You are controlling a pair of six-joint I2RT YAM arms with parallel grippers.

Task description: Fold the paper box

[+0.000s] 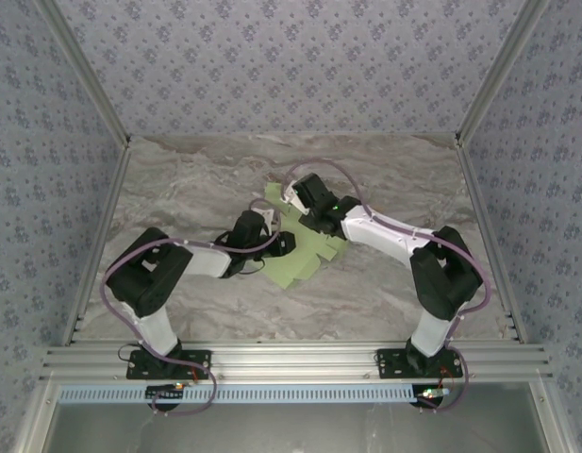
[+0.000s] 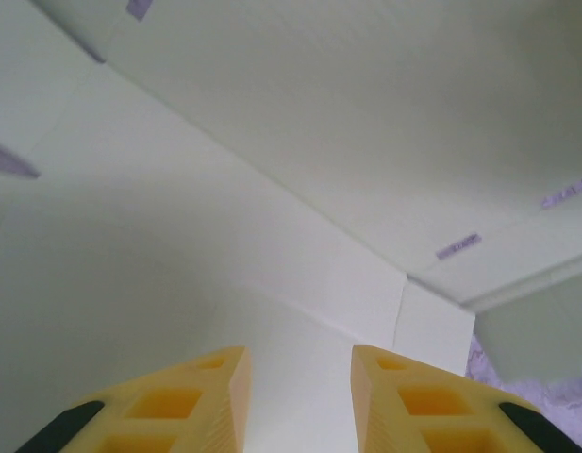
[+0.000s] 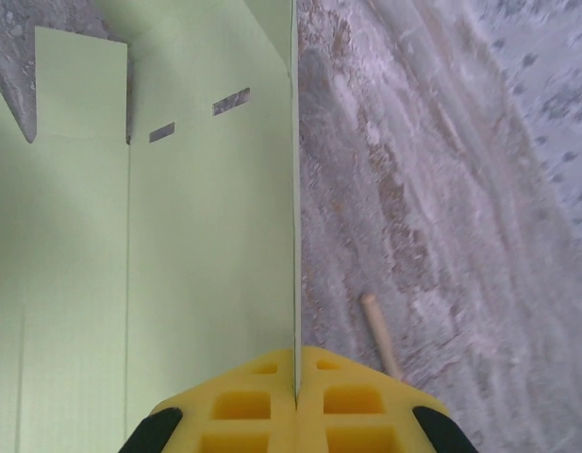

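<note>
the paper box point(image 1: 305, 253) lies mostly flat and unfolded at the middle of the worktop point(image 1: 177, 189), between the two arms. the right fingers point(image 3: 262, 387) are pinched shut on the edge of one panel, holding it upright; the left fingers point(image 2: 224, 377) stand narrowly apart over the card, gripping nothing. with one pinch alone on thin card, a pull could drag the whole sheet, buckle the panel off its crease, or push it onto the tan stick point(image 3: 377, 330) nearby

My paper box point(image 3: 206, 236) is showing smooth, matt card; the table point(image 3: 441, 189) is looking like veined stone, my fingers point(image 3: 191, 415) plastic.
</note>
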